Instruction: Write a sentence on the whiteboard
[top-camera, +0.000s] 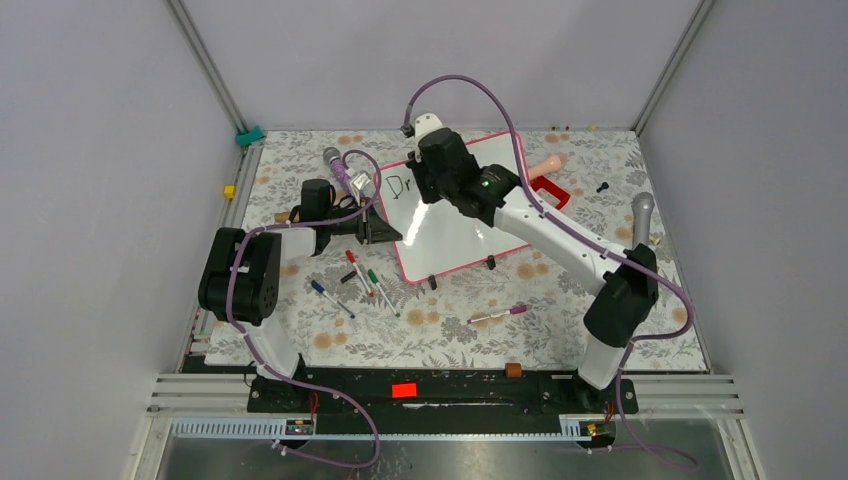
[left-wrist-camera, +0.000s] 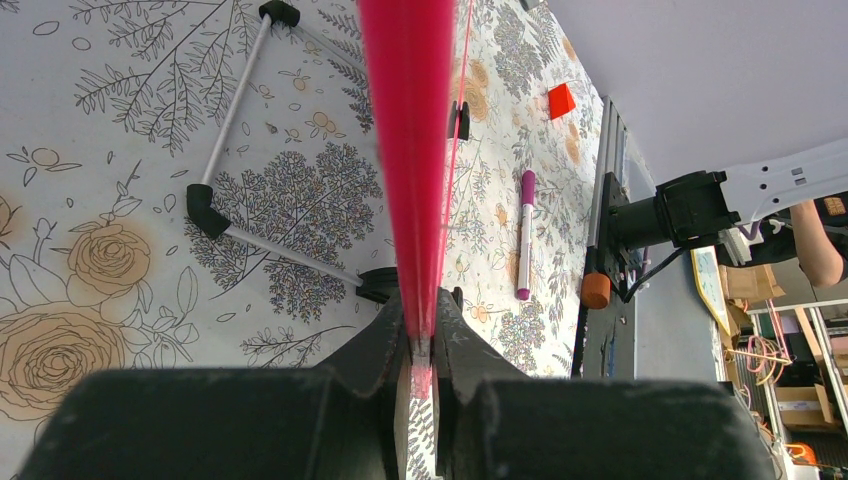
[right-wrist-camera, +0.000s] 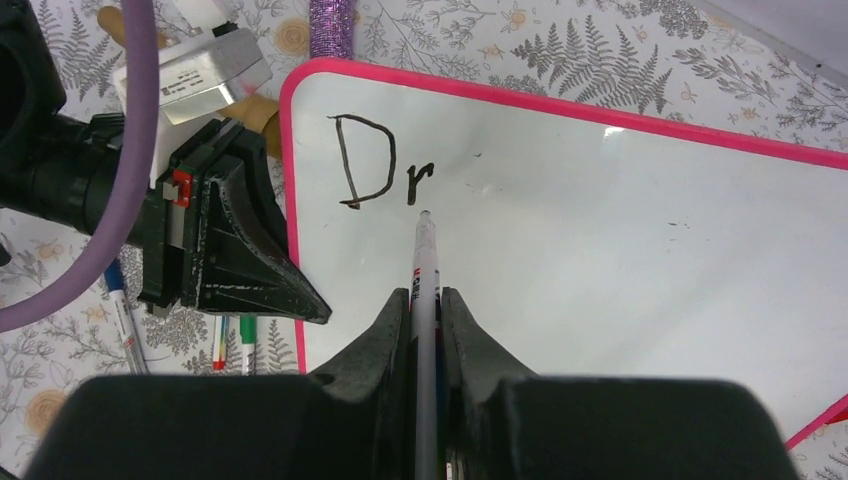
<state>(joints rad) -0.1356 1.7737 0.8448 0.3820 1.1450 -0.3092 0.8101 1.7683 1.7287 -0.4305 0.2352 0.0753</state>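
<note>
The whiteboard (top-camera: 455, 225) is propped at a slant over the floral tablecloth (top-camera: 560, 320), a little beyond the middle of the table and turned at an angle, so its writing face is square to the right arm reaching in over it. The left gripper (left-wrist-camera: 420, 320) has its jaws pinched shut on the board's pink frame (left-wrist-camera: 410, 150) at the left edge, apparently to stop the glossy board from sliding under the pen strokes. The right gripper (right-wrist-camera: 425, 300) is clamped on a slim marker (right-wrist-camera: 427, 255), held lengthwise between the fingers with the tip pointing away at the board. The tip sits just right of and below the letters, though I cannot tell whether it is touching. The sentence (right-wrist-camera: 385, 172) so far is only a black "Dr" in the board's far left corner, so by my reckoning nearly all the writing is ahead. Spare pens (top-camera: 365, 275) lie loose on the cloth just near of the left gripper.
</note>
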